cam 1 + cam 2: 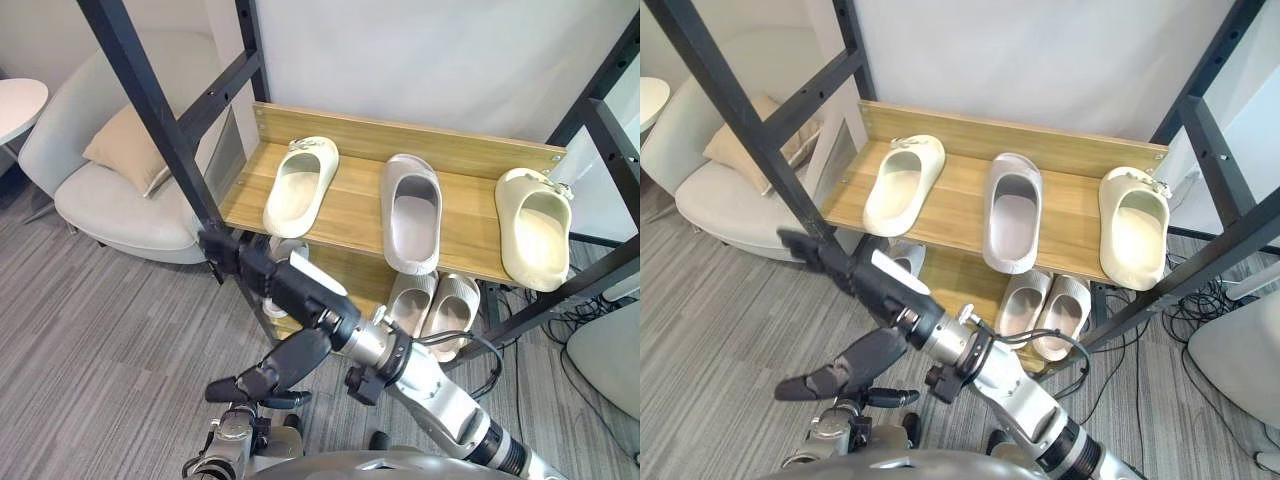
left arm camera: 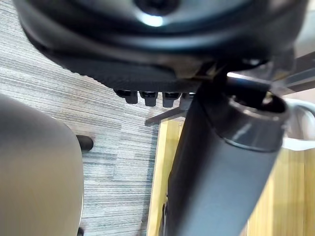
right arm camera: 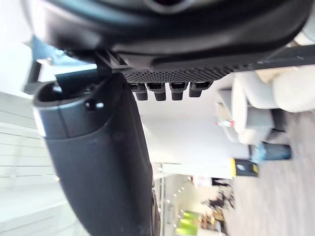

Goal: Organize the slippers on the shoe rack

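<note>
An armchair [image 1: 120,200] fills the left of the frame, beside the shoe rack [image 1: 400,130]; at lower centre the left hand [image 1: 262,375] hangs slack, holding nothing; just above it the right hand [image 1: 275,280] stretches flat toward the rack's post, also empty; the left wrist view adds a shelf edge over carpet [image 2: 74,98]; the right wrist view looks onto a far room. On the upper shelf lie a cream slipper [image 1: 300,185], a grey slipper [image 1: 412,212] and a second cream slipper [image 1: 535,230], well apart; their long axes run front to back, toes toward the wall.

Under the upper shelf [image 1: 355,215], frame centre, you lose the far ends of the lower slipper pair [image 1: 455,305]. Your right hand [image 1: 285,285] covers most of a white slipper [image 1: 288,246].
</note>
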Robot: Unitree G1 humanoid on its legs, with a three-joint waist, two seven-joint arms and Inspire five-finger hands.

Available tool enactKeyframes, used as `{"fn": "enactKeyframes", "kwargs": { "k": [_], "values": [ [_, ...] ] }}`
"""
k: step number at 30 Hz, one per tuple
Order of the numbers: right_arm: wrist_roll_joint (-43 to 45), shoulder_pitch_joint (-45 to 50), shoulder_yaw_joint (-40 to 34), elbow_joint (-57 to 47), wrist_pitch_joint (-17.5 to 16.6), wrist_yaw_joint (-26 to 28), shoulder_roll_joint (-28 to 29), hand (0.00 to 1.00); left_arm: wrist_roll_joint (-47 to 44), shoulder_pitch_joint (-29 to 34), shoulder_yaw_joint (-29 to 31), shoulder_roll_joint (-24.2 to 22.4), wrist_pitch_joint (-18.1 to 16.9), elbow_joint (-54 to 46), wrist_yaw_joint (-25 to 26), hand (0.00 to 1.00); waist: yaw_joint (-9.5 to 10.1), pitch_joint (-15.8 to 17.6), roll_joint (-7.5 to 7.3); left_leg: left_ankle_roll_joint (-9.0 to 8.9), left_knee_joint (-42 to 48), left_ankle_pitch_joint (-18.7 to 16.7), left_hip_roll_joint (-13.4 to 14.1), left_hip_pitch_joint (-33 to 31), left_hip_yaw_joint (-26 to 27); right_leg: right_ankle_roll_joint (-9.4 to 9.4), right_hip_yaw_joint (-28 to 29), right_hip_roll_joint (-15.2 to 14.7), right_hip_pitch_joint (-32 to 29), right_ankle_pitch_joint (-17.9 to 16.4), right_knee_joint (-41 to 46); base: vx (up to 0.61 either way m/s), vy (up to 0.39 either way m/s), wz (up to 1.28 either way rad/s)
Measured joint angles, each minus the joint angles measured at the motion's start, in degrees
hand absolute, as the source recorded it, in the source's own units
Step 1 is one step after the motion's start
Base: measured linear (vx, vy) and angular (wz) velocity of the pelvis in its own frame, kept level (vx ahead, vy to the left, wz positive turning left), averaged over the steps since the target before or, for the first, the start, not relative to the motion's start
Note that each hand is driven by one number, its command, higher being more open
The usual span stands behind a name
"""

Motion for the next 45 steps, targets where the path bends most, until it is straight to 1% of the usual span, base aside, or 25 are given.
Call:
{"fn": "enactKeyframes", "kwargs": {
  "k": [3,5,6,9,10,12,13,15,18,20,21,22,25,28,33,38,44,45],
  "values": [
    [-0.11,0.03,-6.10,-3.60,-1.27,-3.25,0.19,1.00,-0.02,0.34,-0.29,-0.05,-0.01,0.04,0.06,1.00,-0.26,-0.46,0.25,-0.07,-0.02,-0.23,0.09,0.66,0.63,-0.06,0.69,0.02,0.28,-0.04,0.14,-0.03,0.014,-0.10],
    [-1.01,0.02,-10.44,-5.83,-2.88,-6.15,0.61,1.00,-0.04,0.72,-0.28,-0.17,-0.01,0.03,0.06,1.00,-0.84,-0.77,0.54,-0.10,-0.12,-0.26,0.09,0.96,0.86,-0.06,0.99,-0.01,0.30,-0.03,0.27,-0.03,0.014,-0.07],
    [-1.37,0.01,-11.39,-6.31,-3.10,-6.67,0.67,1.00,-0.07,0.86,-0.28,-0.18,-0.01,0.01,0.06,1.00,-1.07,-0.84,0.59,-0.10,-0.14,-0.26,0.08,1.03,0.88,-0.06,1.02,-0.03,0.34,-0.03,0.29,-0.02,0.009,-0.04],
    [-7.95,-0.01,-20.20,-9.63,-5.25,-10.94,-0.32,1.00,-0.73,1.64,-0.24,-0.21,-0.06,-0.16,-0.03,1.00,-1.75,-1.30,0.84,-0.10,-0.28,-0.26,0.06,1.65,0.99,-0.05,1.16,-0.04,0.81,-0.03,0.22,0.00,0.000,0.00],
    [-8.71,-0.03,-21.43,-10.05,-5.55,-11.55,-0.56,1.00,-0.83,1.72,-0.24,-0.23,-0.08,-0.20,-0.06,1.00,-1.78,-1.34,0.89,-0.09,-0.28,-0.25,0.06,1.66,0.99,-0.05,1.17,-0.04,0.82,-0.03,0.22,0.00,0.000,0.00],
    [-14.09,-0.43,-26.97,-10.94,-7.26,-15.12,-2.23,1.00,-0.96,2.32,0.21,-0.42,-0.27,-0.70,-0.17,1.00,-2.11,-1.54,1.14,-0.08,-0.35,-0.24,0.07,1.69,0.99,-0.05,1.21,-0.01,0.82,-0.03,0.14,0.00,0.000,0.00],
    [-14.68,-0.53,-27.47,-10.94,-7.29,-15.40,-2.48,1.00,-0.96,2.36,0.21,-0.44,-0.28,-0.71,-0.19,1.00,-2.17,-1.56,1.17,-0.07,-0.37,-0.24,0.07,1.69,0.99,-0.05,1.22,-0.01,0.82,-0.03,0.13,0.00,0.000,0.00],
    [-19.61,-1.08,-30.77,-10.92,-7.34,-17.50,-4.57,1.00,-0.95,2.66,0.24,-0.50,-0.34,-0.90,-0.40,1.00,-2.57,-1.68,1.34,-0.06,-0.53,-0.23,0.07,1.70,0.99,-0.05,1.23,0.01,0.81,-0.03,0.02,0.00,0.000,0.00],
    [-24.85,-1.12,-33.63,-10.61,-7.29,-19.90,-6.45,1.00,-0.93,3.05,0.44,-0.49,-0.36,-1.37,-0.98,1.00,-2.91,-1.72,1.34,-0.03,-0.91,-0.20,0.06,1.76,0.99,-0.03,1.26,0.06,0.81,-0.02,-0.26,0.00,0.000,0.00],
    [-26.82,-1.12,-34.97,-10.34,-7.26,-20.56,-6.79,1.00,-0.89,3.09,0.68,-0.49,-0.36,-1.39,-1.36,1.00,-2.96,-1.74,1.31,-0.01,-1.14,-0.18,0.04,1.79,0.98,-0.03,1.26,0.08,0.81,-0.02,-0.46,0.02,-0.002,0.00],
    [-29.17,-1.14,-36.86,-9.08,-7.25,-21.42,-6.93,1.00,-0.84,3.28,0.88,-0.48,-0.36,-1.65,-1.57,1.00,-2.98,-1.82,1.17,0.00,-1.38,-0.18,0.01,1.80,0.98,-0.03,1.25,0.09,0.81,-0.02,-0.71,0.04,-0.004,0.00],
    [-29.21,-1.15,-36.91,-9.06,-7.25,-21.43,-6.93,1.00,-0.84,3.28,0.88,-0.48,-0.36,-1.66,-1.58,1.00,-2.98,-1.82,1.17,0.00,-1.38,-0.18,0.01,1.80,0.98,-0.03,1.25,0.09,0.81,-0.02,-0.71,0.04,-0.002,0.00],
    [-31.88,-1.16,-39.58,-4.49,-6.25,-22.64,-7.25,1.00,-0.83,3.56,1.99,-0.58,-0.35,-1.92,-2.32,1.00,-2.98,-1.89,0.97,0.01,-1.94,-0.17,-0.10,1.80,0.96,-0.02,1.17,0.07,0.80,-0.02,-1.16,0.03,0.001,0.01],
    [-32.22,-1.16,-40.35,-0.68,-4.52,-23.29,-7.30,1.00,-0.82,3.80,1.98,-0.50,-0.35,-2.45,-2.56,1.00,-2.99,-1.83,0.81,0.01,-2.37,-0.17,-0.13,1.79,0.95,-0.05,1.13,0.08,0.68,-0.11,-1.34,0.03,0.001,0.00],
    [-32.07,-1.50,-40.38,4.38,-2.99,-23.26,-7.51,1.00,-0.80,3.99,1.96,-0.33,-0.35,-2.93,-3.16,1.00,-2.96,-1.75,0.54,0.02,-2.90,-0.17,-0.26,1.25,0.87,0.01,1.07,0.11,-0.07,-0.26,-1.46,0.03,0.001,0.01],
    [-32.02,-1.65,-40.11,11.89,-2.01,-22.70,-9.55,1.00,-0.80,4.06,1.88,0.16,-0.37,-3.17,-3.96,1.00,-2.91,-1.82,-0.22,0.04,-3.11,-0.16,-0.62,0.05,-0.42,0.14,0.22,0.04,-0.44,-0.17,-2.46,0.03,0.000,0.09],
    [-32.01,-1.79,-38.67,16.22,-0.96,-21.00,-9.71,1.00,-0.80,4.06,1.88,0.19,-0.41,-3.44,-4.09,1.00,-2.74,-1.81,-0.34,0.20,-3.16,-0.16,-0.73,-0.94,-1.23,0.25,0.02,0.05,-1.10,-0.07,-2.89,0.02,0.001,0.04],
    [-31.76,-1.86,-37.93,17.66,-0.73,-20.76,-9.77,0.00,-0.81,4.05,1.88,0.25,-0.43,-3.47,-4.12,1.00,-2.75,-1.76,-0.42,0.20,-3.20,-0.16,-0.76,-1.28,-1.43,0.27,-0.11,0.05,-1.32,-0.06,-2.98,0.03,0.003,0.03]
  ]
}}
